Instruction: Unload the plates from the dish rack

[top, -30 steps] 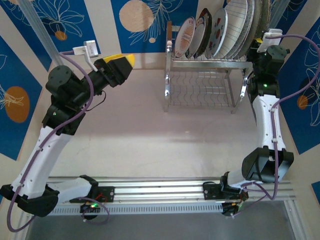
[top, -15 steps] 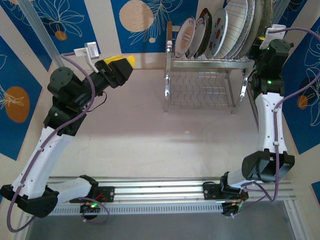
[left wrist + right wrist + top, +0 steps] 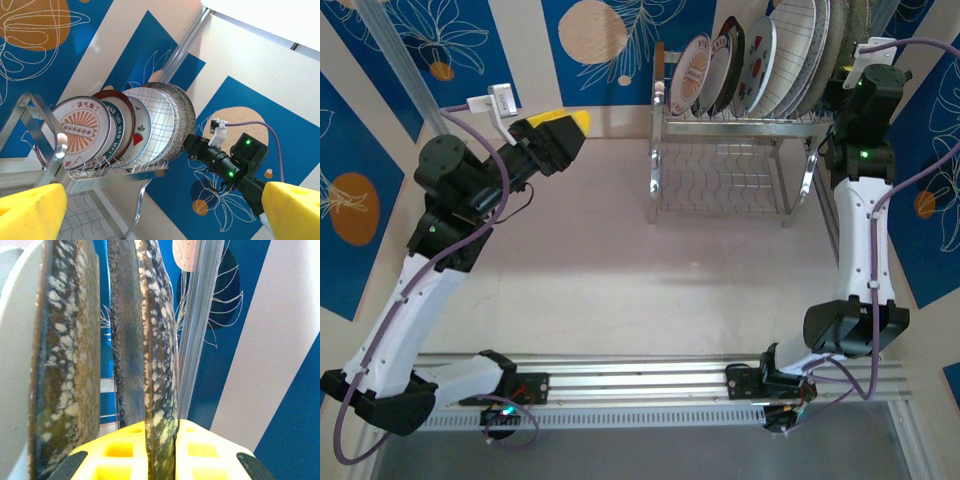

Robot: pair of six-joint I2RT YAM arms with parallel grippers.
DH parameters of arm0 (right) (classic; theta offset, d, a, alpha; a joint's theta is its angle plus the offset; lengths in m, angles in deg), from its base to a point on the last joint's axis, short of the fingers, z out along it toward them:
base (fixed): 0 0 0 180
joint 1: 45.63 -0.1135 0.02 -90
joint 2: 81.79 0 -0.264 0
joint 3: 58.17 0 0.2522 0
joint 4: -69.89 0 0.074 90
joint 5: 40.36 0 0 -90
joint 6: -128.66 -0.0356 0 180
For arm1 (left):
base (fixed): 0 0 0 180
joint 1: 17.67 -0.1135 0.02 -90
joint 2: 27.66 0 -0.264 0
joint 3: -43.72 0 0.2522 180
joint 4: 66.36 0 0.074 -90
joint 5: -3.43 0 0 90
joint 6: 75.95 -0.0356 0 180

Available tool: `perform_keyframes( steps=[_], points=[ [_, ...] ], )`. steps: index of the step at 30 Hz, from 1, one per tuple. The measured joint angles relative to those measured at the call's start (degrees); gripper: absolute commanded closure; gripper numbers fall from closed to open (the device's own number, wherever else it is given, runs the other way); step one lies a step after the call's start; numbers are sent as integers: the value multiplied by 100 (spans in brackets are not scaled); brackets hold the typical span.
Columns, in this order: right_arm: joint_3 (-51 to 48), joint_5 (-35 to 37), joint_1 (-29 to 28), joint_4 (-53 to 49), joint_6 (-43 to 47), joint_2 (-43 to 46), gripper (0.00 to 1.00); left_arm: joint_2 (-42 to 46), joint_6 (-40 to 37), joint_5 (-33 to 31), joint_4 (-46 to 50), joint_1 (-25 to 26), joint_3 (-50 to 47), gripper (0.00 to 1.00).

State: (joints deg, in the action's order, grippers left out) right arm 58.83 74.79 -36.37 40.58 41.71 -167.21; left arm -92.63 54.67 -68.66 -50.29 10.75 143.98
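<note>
With right fingers [image 3: 120, 452] clamped on speckled plate [image 3: 157, 340], lift straight up from rack [image 3: 740, 128]; hold spread left fingers [image 3: 30, 210] clear.

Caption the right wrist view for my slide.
Yellow-fingered right gripper clamps the rim of a speckled grey round plate; a second speckled plate stands alongside.

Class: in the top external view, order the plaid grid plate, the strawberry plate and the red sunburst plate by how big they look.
1. Plaid grid plate, though the frame edge cuts its top.
2. Strawberry plate.
3. Red sunburst plate.
All stand in one dish rack, so nearness hardly skews this.
</note>
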Motion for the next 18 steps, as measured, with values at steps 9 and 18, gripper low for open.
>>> perform_keyframes(
  steps=[9, 18],
  points=[
    [651, 39, -7, -452, 57, -260, 100, -2, 2, -13, -39, 22, -31, 0],
    [1252, 101, -31, -826, 101, -490, 100, -9, 2, -13, -105, 26, -55, 0]
  ],
)
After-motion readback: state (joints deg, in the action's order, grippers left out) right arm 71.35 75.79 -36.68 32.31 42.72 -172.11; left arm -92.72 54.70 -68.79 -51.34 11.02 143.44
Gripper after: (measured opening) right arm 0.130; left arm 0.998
